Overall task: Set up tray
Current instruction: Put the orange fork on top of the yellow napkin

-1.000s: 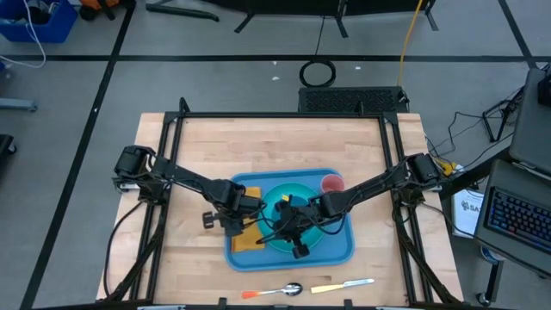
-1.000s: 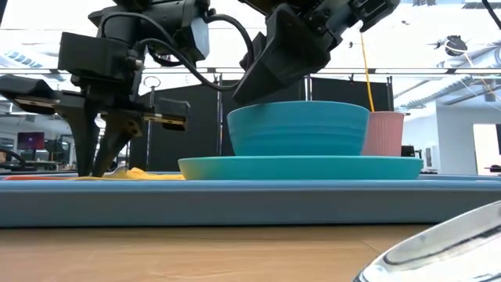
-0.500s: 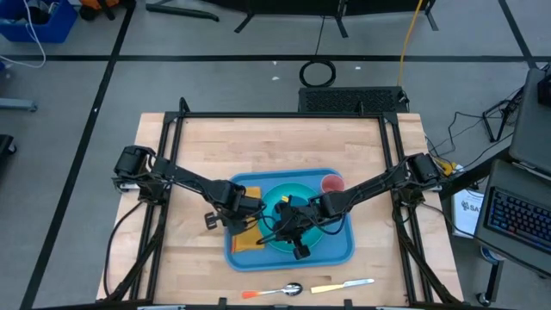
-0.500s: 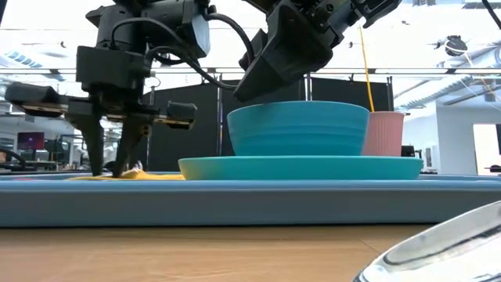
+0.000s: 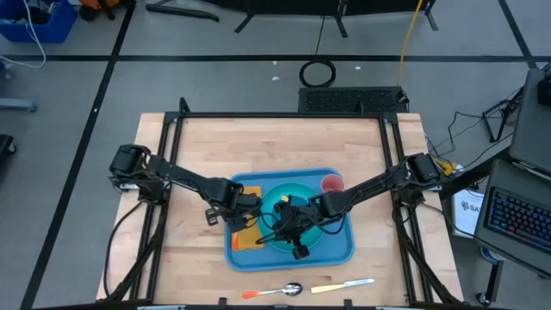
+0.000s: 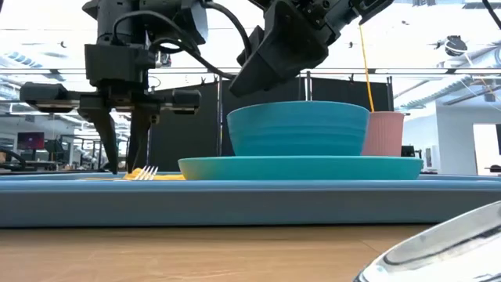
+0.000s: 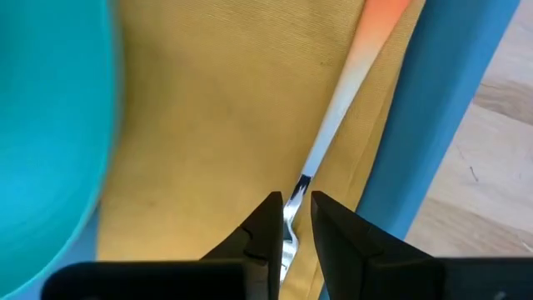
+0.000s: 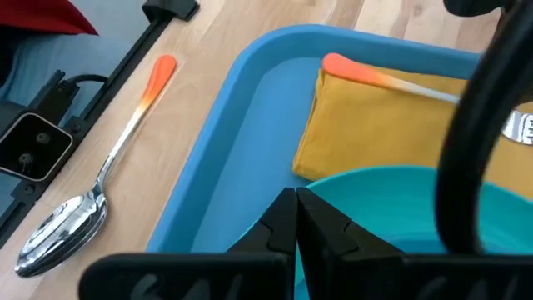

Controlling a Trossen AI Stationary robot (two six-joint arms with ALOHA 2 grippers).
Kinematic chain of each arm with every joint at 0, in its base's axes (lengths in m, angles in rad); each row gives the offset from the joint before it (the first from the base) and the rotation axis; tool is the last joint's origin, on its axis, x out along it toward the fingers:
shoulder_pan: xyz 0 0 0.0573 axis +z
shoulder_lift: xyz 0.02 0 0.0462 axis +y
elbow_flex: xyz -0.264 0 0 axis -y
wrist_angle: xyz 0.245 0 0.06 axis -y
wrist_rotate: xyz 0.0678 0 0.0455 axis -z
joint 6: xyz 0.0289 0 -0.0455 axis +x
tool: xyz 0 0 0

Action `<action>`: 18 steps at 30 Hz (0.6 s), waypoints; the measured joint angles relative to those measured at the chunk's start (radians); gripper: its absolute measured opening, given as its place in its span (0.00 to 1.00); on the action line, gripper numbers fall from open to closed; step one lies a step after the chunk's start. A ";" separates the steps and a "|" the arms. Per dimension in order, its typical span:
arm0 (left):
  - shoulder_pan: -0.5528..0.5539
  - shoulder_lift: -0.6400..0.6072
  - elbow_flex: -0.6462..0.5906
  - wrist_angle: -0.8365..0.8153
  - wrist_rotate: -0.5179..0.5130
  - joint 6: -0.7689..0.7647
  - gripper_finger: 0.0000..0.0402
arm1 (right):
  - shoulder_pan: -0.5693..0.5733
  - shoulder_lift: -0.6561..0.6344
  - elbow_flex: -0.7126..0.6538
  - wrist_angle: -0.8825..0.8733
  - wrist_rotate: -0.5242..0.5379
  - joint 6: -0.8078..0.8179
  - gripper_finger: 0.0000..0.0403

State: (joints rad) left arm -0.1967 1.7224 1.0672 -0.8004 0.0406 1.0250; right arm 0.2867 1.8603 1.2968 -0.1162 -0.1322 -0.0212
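Note:
The blue tray [image 5: 342,251] holds a teal plate [image 6: 297,167] with a blue bowl [image 6: 297,129] on it, a pink cup [image 5: 332,183] and a yellow napkin [image 7: 216,125]. A fork with an orange-tipped handle [image 7: 343,98] lies flat on the napkin, along the tray's left rim. My left gripper [image 7: 296,204] points down just above the fork. It is open by a narrow gap, with one finger on each side of the fork's neck. My right gripper [image 8: 296,200] hovers shut over the plate and bowl and holds nothing.
A spoon [image 5: 274,292] with an orange handle and a knife [image 5: 343,285] with a yellow handle lie on the wood between the tray and the table's near edge. A black cable [image 8: 470,142] loops in front of the right wrist camera. Bare wood shows to the tray's left, right and far sides.
My left gripper has opened from shut fingertips to a narrow gap and let go of the fork, which now lies on the napkin. The gripper has also risen slightly. The right arm has stayed over the bowl.

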 joint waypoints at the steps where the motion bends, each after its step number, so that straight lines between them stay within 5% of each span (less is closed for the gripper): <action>1: 0.000 -0.005 0.000 -0.006 0.000 -0.003 0.17 | 0.000 0.000 0.000 -0.001 0.000 0.000 0.00; 10: 0.017 -0.105 0.000 -0.034 -0.080 -0.129 0.17 | 0.000 0.000 0.000 0.038 0.000 0.001 0.00; 18: 0.042 -0.248 0.000 0.041 -0.095 -0.437 0.17 | 0.002 -0.009 0.000 0.079 0.000 -0.007 0.00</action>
State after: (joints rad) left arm -0.1543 1.4741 1.0672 -0.7594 -0.0543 0.5883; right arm 0.2890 1.8516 1.2964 -0.0374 -0.1322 -0.0279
